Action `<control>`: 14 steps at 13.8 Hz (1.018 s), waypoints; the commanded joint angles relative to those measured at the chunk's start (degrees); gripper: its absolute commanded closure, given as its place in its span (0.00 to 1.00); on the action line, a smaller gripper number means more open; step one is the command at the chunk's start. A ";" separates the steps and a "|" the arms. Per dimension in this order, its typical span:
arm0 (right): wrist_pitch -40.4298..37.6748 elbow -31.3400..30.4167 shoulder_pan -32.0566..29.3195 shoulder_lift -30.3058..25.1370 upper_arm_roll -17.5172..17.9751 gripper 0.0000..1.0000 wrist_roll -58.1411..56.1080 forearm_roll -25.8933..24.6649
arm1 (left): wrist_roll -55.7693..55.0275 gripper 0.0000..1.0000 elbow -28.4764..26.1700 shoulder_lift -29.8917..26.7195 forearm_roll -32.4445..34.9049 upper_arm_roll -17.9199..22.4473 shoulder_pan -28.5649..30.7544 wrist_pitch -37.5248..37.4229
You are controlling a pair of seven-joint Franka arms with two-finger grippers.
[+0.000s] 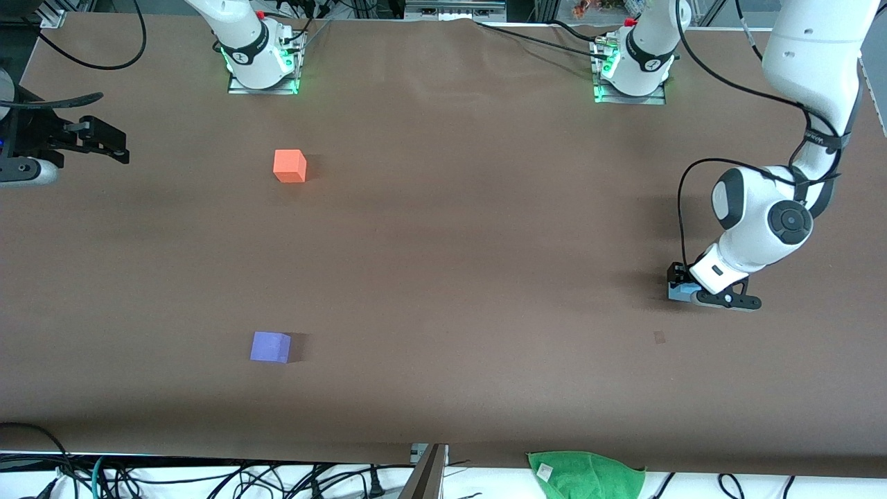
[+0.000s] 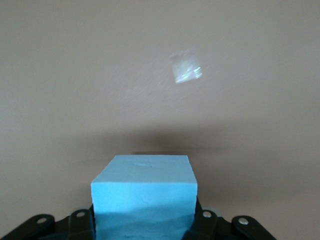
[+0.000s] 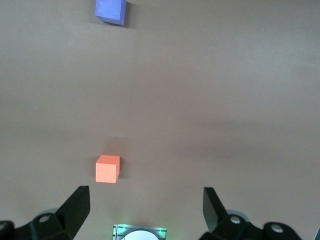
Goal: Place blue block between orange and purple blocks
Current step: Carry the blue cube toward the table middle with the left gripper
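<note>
The blue block (image 1: 679, 293) sits between the fingers of my left gripper (image 1: 694, 290), low at the table near the left arm's end. In the left wrist view the block (image 2: 144, 192) fills the gap and both fingers (image 2: 80, 222) press its sides. The orange block (image 1: 290, 165) lies on the table toward the right arm's end, close to that arm's base. The purple block (image 1: 270, 346) lies nearer to the front camera than the orange one. My right gripper (image 1: 111, 144) waits open and empty at the right arm's end; its wrist view shows the orange block (image 3: 107, 168) and the purple block (image 3: 111, 11).
A green cloth (image 1: 585, 475) lies at the table's front edge, with cables beside it. A small dark mark (image 1: 659, 337) is on the table near the left gripper. The arm bases (image 1: 263, 66) stand along the back edge.
</note>
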 commanded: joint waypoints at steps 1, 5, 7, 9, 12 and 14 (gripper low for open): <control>0.47 -0.24 -0.23 -0.32 0.55 0.00 0.43 -0.13 | -0.27 0.93 5.71 -5.18 0.32 -3.61 0.11 -14.35; 0.47 -0.24 -0.23 -0.32 0.55 0.00 0.42 -0.13 | -7.43 0.92 14.87 -4.57 -0.47 -13.00 -1.64 -27.94; 0.82 -0.24 -0.23 -0.32 0.55 0.00 0.42 -0.13 | -17.18 0.92 15.41 -3.70 -0.39 -16.71 -5.14 -27.77; 0.82 -0.24 -0.23 -0.15 0.55 0.00 0.25 -0.13 | -24.75 0.92 20.30 0.50 -0.47 -17.16 -13.02 -27.50; 0.91 -0.24 -0.41 -0.06 0.55 0.00 -0.10 -0.13 | -38.90 0.92 26.99 8.50 0.41 -17.07 -23.24 -27.07; 1.61 -0.24 -0.41 -0.06 0.55 0.00 -0.19 -0.22 | -42.09 0.91 28.77 12.03 1.02 -16.55 -28.52 -22.26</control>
